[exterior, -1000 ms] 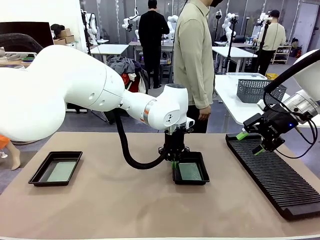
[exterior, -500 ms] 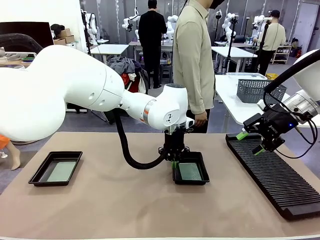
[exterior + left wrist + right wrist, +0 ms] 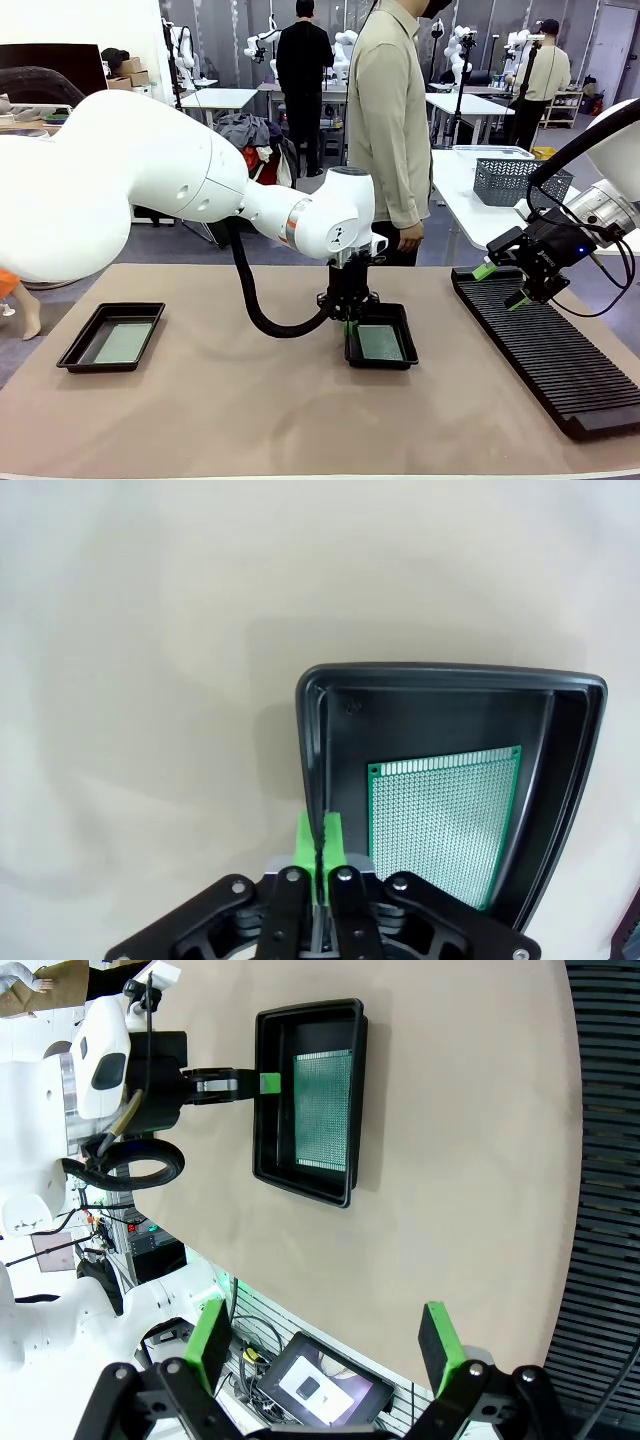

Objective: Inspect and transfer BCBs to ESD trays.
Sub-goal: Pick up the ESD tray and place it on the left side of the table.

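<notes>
Tan worktop (image 3: 220, 400): left gripper (image 3: 320, 832) pinching tray (image 3: 312, 740) wall; right gripper (image 3: 325, 1345) spread. Board (image 3: 445, 815) inside probably thin, stiff, light; best gripped by edges.

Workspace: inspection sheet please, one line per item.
Surface: tan table, no spills seen.
Job's things: two ESD trays, centre tray and left tray, each with a BCB lying flat (centre BCB, left BCB).
Clutter: long black slotted rack at the right.
Grippers: left gripper shut on centre tray's wall; right gripper open above the rack.
Cables: black hose on left arm.
Surroundings: person at far side.
</notes>
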